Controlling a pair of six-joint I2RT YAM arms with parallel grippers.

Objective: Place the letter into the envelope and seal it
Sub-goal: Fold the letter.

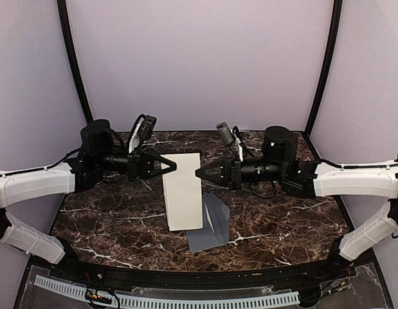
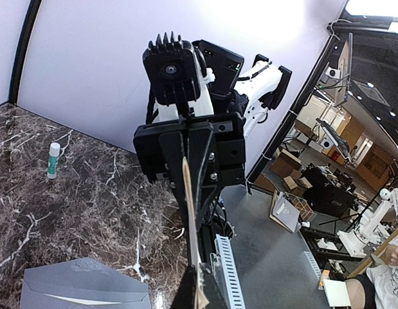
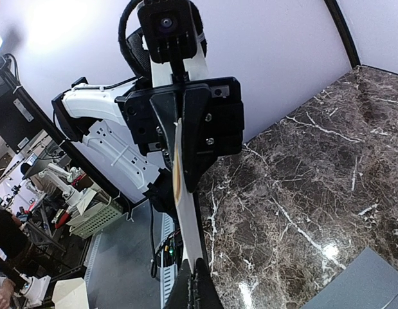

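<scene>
The cream letter (image 1: 183,191) is held up over the table's middle, gripped at its far end on both long edges. My left gripper (image 1: 174,165) is shut on its left edge and my right gripper (image 1: 198,172) is shut on its right edge. Both wrist views show the letter edge-on: in the left wrist view (image 2: 191,219) it runs from my left gripper (image 2: 199,291) to the other gripper, and in the right wrist view (image 3: 189,212) from my right gripper (image 3: 199,286). The grey envelope (image 1: 210,224) lies flat on the table, near right of the letter, flap open; it also shows in the left wrist view (image 2: 83,288).
A small glue stick (image 2: 53,159) stands upright on the dark marble table (image 1: 108,219) towards the back wall. A corner of the envelope shows in the right wrist view (image 3: 369,286). A slotted cable rail (image 1: 186,299) runs along the near edge.
</scene>
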